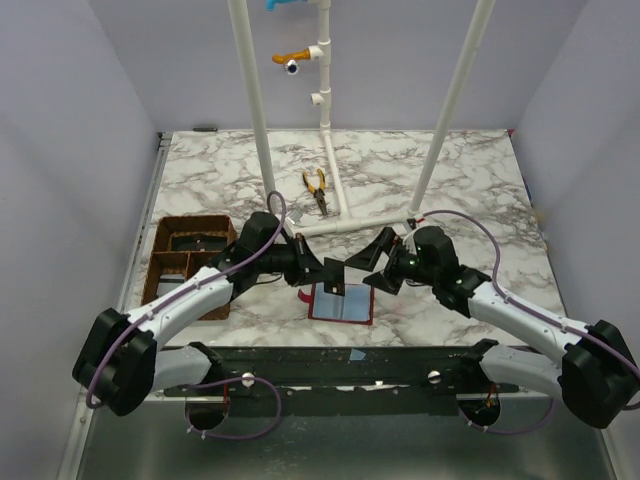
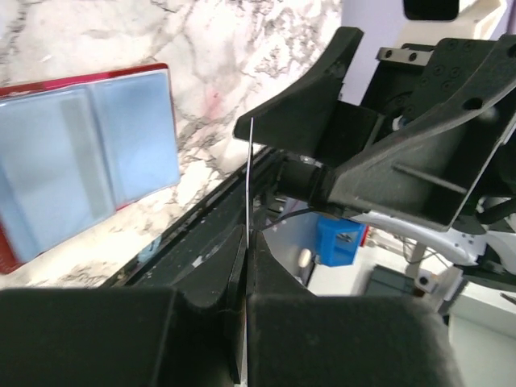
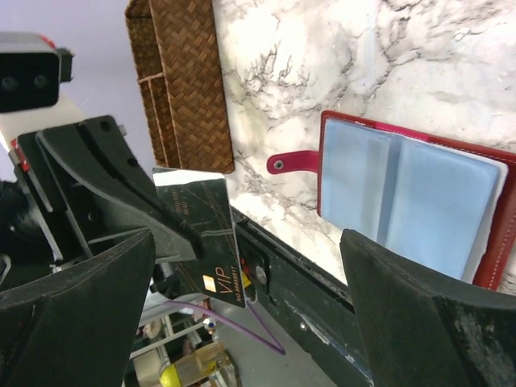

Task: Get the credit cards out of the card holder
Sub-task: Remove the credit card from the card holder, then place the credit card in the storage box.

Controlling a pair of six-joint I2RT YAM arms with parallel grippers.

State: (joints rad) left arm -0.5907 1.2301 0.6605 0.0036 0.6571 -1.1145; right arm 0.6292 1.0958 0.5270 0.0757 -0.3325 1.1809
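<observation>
So, holder (image 1: 342, 303) lies open on the table, low centre of the top view. Just above it, left gripper (image 1: 332, 278) is clamped on a card (image 3: 205, 250), right gripper (image 1: 372, 265) gaping, empty. Handover step, I'd say; next, drop it in the tray (image 1: 195, 220) at left.

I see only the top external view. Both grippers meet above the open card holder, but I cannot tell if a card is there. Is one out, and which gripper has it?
Observer: Yes. The left gripper is shut on a card; the left wrist view shows the card edge-on in its grip.
Operator: And the right gripper?
Observer: The right gripper is open, and its fingers stand wide apart on either side of the card.
Operator: What kind of card is it?
Observer: It is dark, with "VIP" printed on it and a small gold chip.
</observation>
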